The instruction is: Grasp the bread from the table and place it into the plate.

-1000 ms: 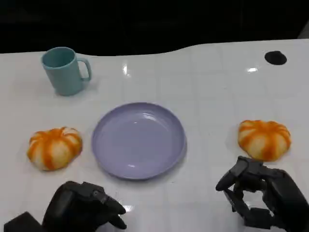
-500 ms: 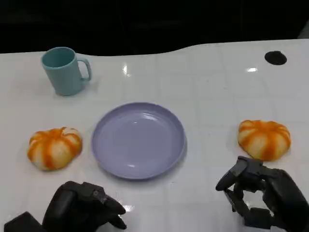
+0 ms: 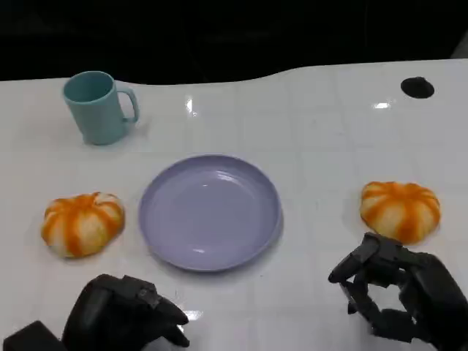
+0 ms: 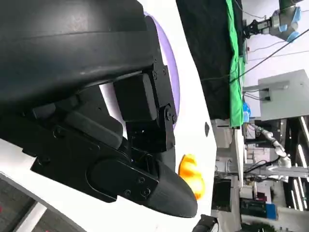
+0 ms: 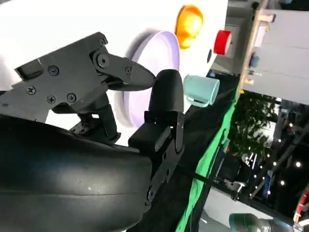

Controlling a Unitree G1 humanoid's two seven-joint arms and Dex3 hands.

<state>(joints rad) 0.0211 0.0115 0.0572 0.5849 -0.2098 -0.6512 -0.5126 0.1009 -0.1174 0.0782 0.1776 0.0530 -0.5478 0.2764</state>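
Two pumpkin-shaped bread rolls, orange w/ pale stripes, are seen on the white worktop (image 3: 322, 131). The right bread roll (image 3: 400, 210) lies to the right of the lavender plate (image 3: 210, 211), well apart from it, and sits just beyond the right hand (image 3: 395, 296), not touched by it. The right hand is found at the lower right of the head view, fingers (image 3: 349, 267) drawn nearly together and pointing left, nothing grasped between them; a gap is left between fingertips and roll. The left bread roll (image 3: 82, 223) is placed to the left of the plate, near its rim but apart from it. The left hand (image 3: 128, 314) is seen at the lower left, nearer the robot than that roll, fingers drawn in, nothing held.

The plate is set approx. at the centre of the worktop, between the two rolls. A teal mug (image 3: 97, 107) is stood upright at the far left, handle turned toward the plate side. A small black round spot (image 3: 417, 87) is noted at the far right of the worktop.

In the right wrist view, the plate (image 5: 150, 72), an orange roll (image 5: 189, 24) and the mug (image 5: 201, 91) are shown beyond the hand's fingers (image 5: 164, 101).
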